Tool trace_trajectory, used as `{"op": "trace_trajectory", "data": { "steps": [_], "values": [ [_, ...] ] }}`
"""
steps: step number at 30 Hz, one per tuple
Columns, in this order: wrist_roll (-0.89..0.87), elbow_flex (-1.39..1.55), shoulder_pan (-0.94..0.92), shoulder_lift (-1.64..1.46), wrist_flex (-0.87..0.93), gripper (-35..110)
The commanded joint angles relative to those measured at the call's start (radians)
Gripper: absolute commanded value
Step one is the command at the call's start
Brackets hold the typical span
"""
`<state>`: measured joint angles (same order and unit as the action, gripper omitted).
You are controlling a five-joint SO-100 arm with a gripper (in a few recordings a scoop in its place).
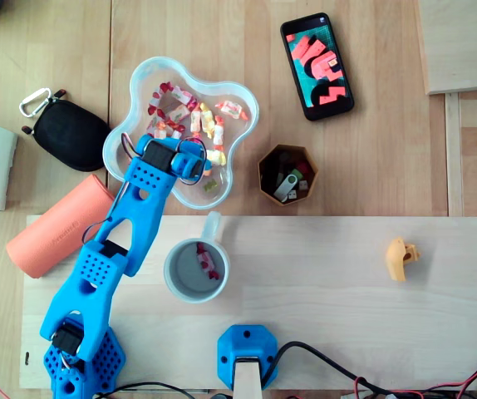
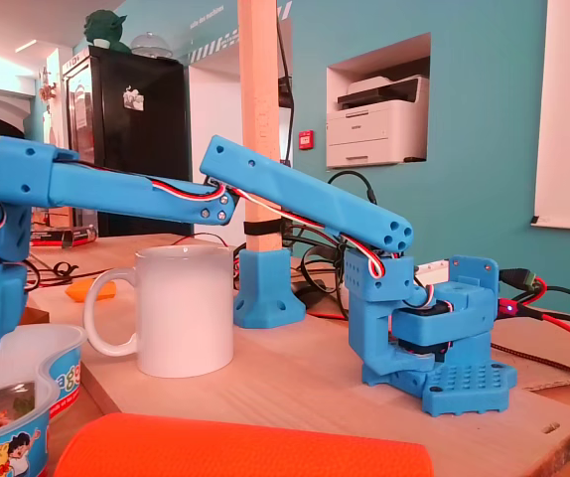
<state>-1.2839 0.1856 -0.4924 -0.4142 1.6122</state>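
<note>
where gripper [image 1: 199,169] sits in bowl [image 1: 250,108] — candies [image 1: 180,104] lie

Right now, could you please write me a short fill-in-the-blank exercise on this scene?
The arm whose gripper is over the candy bowl is ____.
The mug beside it is ____.
The phone lies screen ____.
In the overhead view, the hexagonal cup stands ____ of the candy bowl.
Missing words: blue, white, up, right.

Office-like maker lab: printer [image 2: 377,123] in a wall niche right of the wooden post [image 2: 259,99], black cabinet [image 2: 136,149] left of it, loose cables [image 2: 317,260] behind it.
</note>
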Motion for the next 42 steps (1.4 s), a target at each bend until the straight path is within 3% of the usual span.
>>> {"op": "trace_trajectory", "data": {
  "steps": [1, 42],
  "values": [
    [-0.023, -0.069, -0.002, -0.072, 0.011, 19],
    [-0.089, -0.141, 0.069, 0.026, 0.011, 19]
  ]
}}
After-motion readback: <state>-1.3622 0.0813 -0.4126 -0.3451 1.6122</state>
